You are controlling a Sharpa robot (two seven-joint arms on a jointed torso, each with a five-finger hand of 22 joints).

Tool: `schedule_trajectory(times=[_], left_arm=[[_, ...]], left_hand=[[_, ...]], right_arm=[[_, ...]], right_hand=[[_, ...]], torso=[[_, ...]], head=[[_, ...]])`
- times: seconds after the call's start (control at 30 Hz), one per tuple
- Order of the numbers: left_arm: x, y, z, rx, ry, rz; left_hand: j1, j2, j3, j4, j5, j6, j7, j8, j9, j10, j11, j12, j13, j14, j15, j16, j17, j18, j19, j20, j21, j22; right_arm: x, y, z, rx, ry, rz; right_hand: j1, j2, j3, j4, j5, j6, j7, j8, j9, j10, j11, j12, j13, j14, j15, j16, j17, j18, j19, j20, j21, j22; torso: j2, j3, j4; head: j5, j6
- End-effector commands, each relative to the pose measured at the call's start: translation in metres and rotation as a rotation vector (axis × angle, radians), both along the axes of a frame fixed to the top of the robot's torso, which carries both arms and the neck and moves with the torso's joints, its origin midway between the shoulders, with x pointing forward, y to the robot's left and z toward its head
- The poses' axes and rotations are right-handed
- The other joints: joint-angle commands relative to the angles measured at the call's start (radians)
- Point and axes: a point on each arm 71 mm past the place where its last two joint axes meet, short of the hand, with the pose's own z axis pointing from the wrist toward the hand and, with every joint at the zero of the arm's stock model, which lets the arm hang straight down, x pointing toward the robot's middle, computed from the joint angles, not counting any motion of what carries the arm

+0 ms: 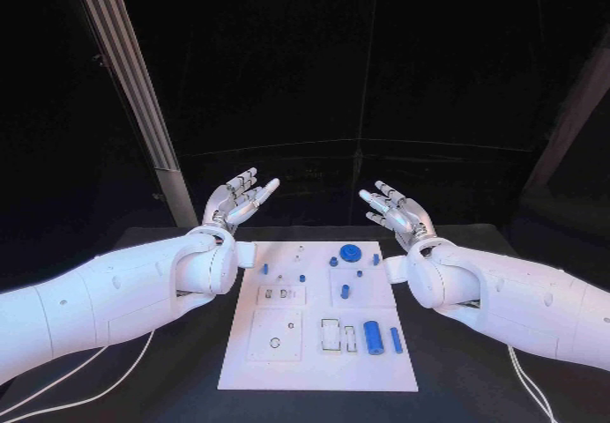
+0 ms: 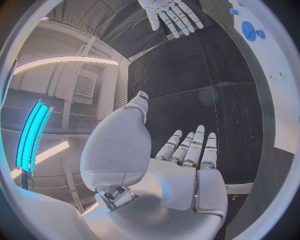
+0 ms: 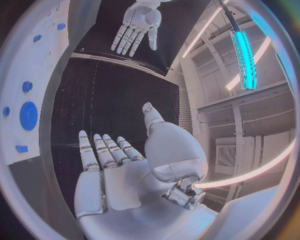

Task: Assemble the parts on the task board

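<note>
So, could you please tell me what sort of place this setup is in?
Probably a robotics lab or demo booth: a black table bears a white task board with small blue parts, dark drapes hang behind, and both open hands, left hand and right hand, hover empty.

The left hand (image 2: 178, 170) rises from the lower middle of the frame, palm showing, its fingers (image 2: 199, 145) straight and close together, its thumb (image 2: 139, 102) held apart to the upper left; it holds nothing. At the top centre the right hand (image 2: 170, 12) hangs with fingers spread and empty. The white task board (image 2: 275, 65) curves along the right edge, with a round blue part (image 2: 249, 30) and a smaller blue part (image 2: 260, 34) just beside it at the upper right. The black backdrop (image 2: 187, 75) lies between them.
</note>
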Motion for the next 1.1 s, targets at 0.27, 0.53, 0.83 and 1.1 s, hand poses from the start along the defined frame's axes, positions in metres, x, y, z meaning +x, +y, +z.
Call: schedule_trajectory(times=[0.27,0.53,0.83,1.1], left_arm=[[0.002,-0.004,0.005,-0.057,-0.040,-0.068],[-0.002,0.013,0.006,-0.068,-0.041,-0.094],[-0.015,0.014,0.013,-0.015,-0.062,-0.205],[-0.030,0.012,0.017,-0.090,0.015,-0.222]], left_hand=[[0.050,0.010,0.014,0.013,0.007,0.044,0.099,0.011,0.006,0.046,0.018,0.012,0.006,0.068,0.013,0.018,0.010,0.018,0.029,0.017,0.014,0.007],[0.083,0.078,0.045,0.003,0.005,0.347,0.131,0.071,0.034,0.449,0.048,0.080,0.036,0.436,0.018,0.135,0.055,0.015,0.458,0.019,0.169,0.080],[0.083,0.129,0.018,-0.022,0.005,0.611,0.092,0.145,0.049,0.725,-0.010,0.153,0.042,0.670,-0.051,0.195,0.085,0.039,0.656,-0.024,0.249,0.095],[0.110,0.145,0.010,-0.054,0.005,0.661,0.066,0.147,0.041,0.815,-0.039,0.163,0.048,0.749,-0.081,0.203,0.114,0.038,0.725,-0.052,0.264,0.090]], right_arm=[[0.007,0.012,-0.001,-0.053,-0.008,0.265],[0.013,-0.017,0.007,-0.307,-0.190,0.181],[0.019,-0.020,0.024,-0.514,-0.326,0.218],[0.027,-0.013,0.040,-0.771,-0.358,0.281]], right_hand=[[0.232,0.007,0.052,-0.152,0.003,0.478,0.144,0.103,0.055,0.585,0.014,0.115,0.047,0.630,-0.018,0.128,0.046,0.128,0.471,-0.001,0.159,0.066],[0.235,0.011,0.122,-0.216,0.022,0.743,0.102,0.134,0.049,0.777,-0.041,0.129,0.033,0.826,-0.086,0.138,0.036,0.137,0.636,-0.060,0.243,0.083],[0.239,-0.023,0.190,-0.216,0.017,0.823,0.068,0.116,0.046,0.896,-0.084,0.105,0.035,1.009,-0.144,0.168,0.062,0.136,0.736,-0.122,0.333,0.120],[0.240,-0.074,0.240,-0.213,0.028,0.871,0.046,0.090,0.045,0.957,-0.114,0.068,0.036,1.187,-0.193,0.265,0.125,0.135,0.826,-0.178,0.502,0.214]], torso=[[0.000,-0.0002,0.0002],[0.022,0.0023,-0.0010],[0.059,0.0047,-0.0037],[0.098,-0.0007,0.0021]], head=[[0.000,0.000],[-0.024,-0.003],[-0.030,0.005],[-0.032,0.012]])
